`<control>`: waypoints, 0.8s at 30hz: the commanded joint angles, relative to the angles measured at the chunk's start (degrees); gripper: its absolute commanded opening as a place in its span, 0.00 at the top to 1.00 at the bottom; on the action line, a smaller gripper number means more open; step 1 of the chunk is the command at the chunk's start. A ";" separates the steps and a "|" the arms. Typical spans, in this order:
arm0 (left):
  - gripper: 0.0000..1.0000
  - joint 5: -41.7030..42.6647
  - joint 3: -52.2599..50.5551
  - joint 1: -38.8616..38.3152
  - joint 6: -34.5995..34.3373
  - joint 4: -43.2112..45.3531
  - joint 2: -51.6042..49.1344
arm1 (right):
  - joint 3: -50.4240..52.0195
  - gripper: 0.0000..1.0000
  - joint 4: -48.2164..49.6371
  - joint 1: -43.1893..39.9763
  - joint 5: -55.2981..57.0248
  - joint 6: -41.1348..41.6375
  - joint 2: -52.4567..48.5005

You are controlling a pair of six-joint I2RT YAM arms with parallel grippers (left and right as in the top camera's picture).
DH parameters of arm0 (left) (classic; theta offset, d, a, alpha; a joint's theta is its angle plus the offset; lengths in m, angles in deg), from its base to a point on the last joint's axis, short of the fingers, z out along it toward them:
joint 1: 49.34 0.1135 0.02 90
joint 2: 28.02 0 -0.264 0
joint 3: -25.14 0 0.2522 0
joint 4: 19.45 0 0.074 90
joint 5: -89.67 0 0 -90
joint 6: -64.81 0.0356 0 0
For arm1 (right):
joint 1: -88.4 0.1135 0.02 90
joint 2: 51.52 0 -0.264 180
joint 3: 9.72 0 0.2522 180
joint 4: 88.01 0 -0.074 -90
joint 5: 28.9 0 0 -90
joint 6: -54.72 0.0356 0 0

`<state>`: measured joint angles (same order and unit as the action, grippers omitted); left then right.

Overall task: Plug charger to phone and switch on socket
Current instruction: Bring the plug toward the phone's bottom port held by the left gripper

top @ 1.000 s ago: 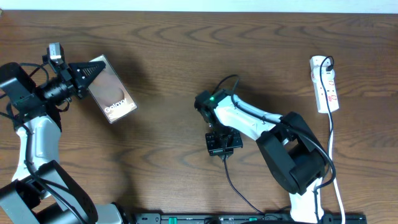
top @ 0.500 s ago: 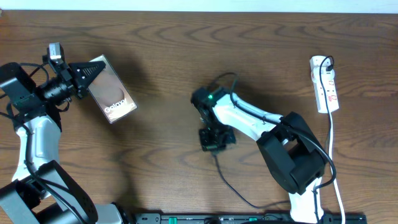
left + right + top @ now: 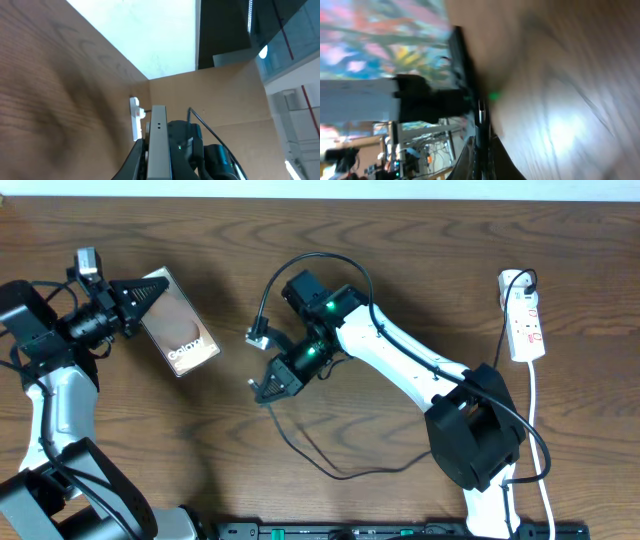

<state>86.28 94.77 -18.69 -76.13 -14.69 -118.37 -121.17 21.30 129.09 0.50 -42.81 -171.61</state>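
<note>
Overhead, we find the phone [image 3: 182,330] with the left hand [image 3: 140,300] clamped on its upper end. To the phone's right and apart from it, the right hand [image 3: 268,390] is pinched together on the charger [image 3: 330,472]. Its black cable trails away from the phone toward the socket [image 3: 523,320], which lies far to the phone's right on the surface [image 3: 400,230]. We judge the task well under way. Both pieces are gripped, but the tip is not yet in the phone. The socket's switch is left to press, and we cannot tell its position. We count one phone, one charger, one socket and two hands.
</note>
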 commanded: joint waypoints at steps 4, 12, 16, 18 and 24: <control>0.92 0.55 -0.20 -1.79 2.97 0.90 0.00 | -0.87 0.99 5.79 0.35 -15.89 -4.35 -0.24; 0.92 0.57 -0.20 -4.68 3.58 1.25 0.00 | -0.87 0.99 11.37 0.35 -21.70 -4.33 -0.24; 0.93 0.57 -0.20 -5.14 3.76 1.57 0.00 | -0.87 0.99 12.83 0.35 -23.85 -4.33 -0.24; 0.93 0.57 -0.20 -5.14 3.76 1.57 0.00 | -0.87 0.99 12.83 0.35 -23.82 -4.35 -0.24; 0.92 0.55 -0.17 -5.14 3.72 1.73 0.00 | -0.85 0.99 13.00 0.35 -23.85 -8.04 -0.24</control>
<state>86.11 94.77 -23.69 -72.91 -13.62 -118.37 -121.17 34.19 129.11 -20.74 -47.44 -171.61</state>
